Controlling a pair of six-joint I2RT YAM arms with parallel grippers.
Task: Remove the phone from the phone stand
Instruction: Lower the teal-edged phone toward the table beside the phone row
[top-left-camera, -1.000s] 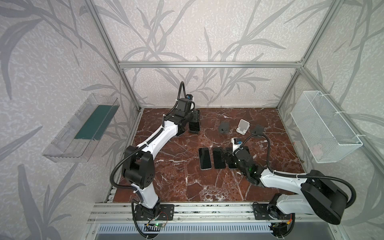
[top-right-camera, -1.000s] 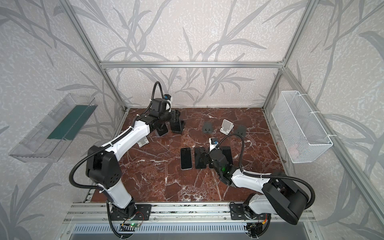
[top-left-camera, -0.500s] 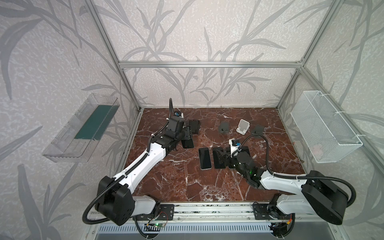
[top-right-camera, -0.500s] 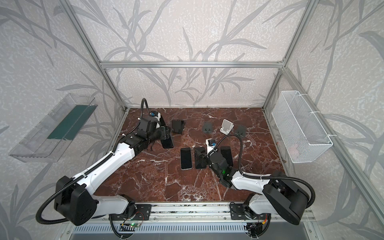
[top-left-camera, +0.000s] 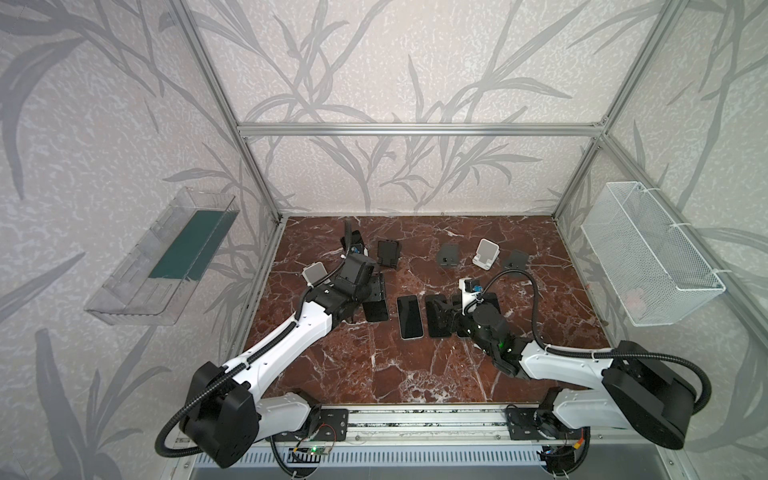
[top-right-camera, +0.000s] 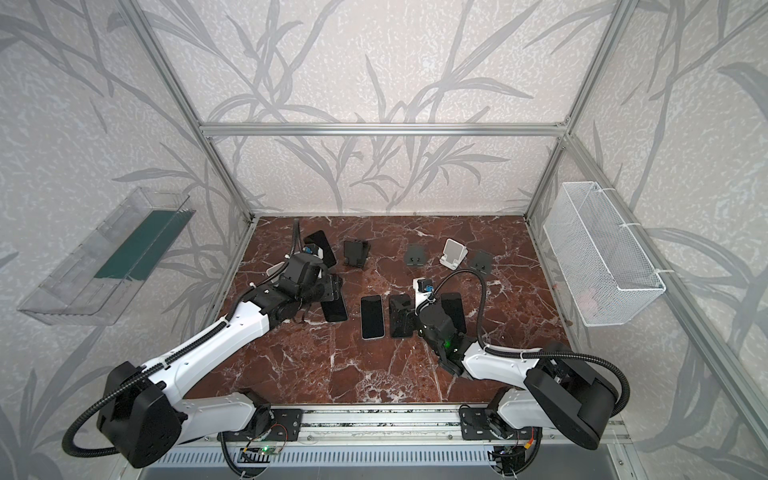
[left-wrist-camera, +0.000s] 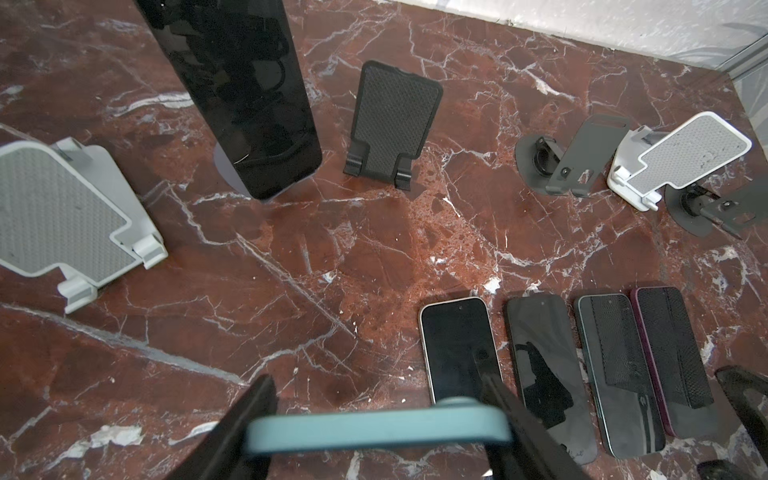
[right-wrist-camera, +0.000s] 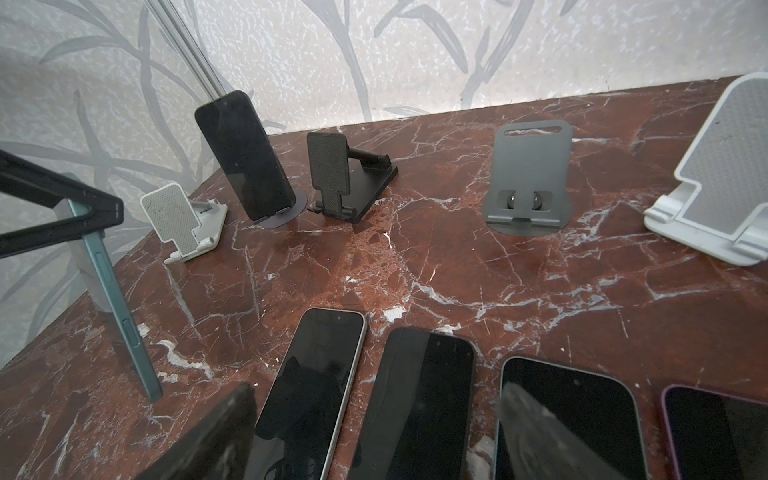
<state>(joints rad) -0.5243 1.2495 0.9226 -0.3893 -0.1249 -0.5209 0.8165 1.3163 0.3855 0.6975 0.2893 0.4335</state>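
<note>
Robot test cell, aluminium frame (top-left-camera: 415, 129), wallpapered panels (top-left-camera: 415, 62), marble-look tabletop (top-left-camera: 374, 365), arm mounting rail (top-left-camera: 415, 417)

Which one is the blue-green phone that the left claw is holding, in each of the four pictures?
In a top view: teal phone, the dark slab under the left gripper, left of centre.
In a top view: the same spot.
Left wrist: its edge, clamped between the fingers, closest to the camera.
Right wrist: edge-on, upright, near the small white stand.
Shared landmark: silver-rimmed phone lying flat beside it.
</note>
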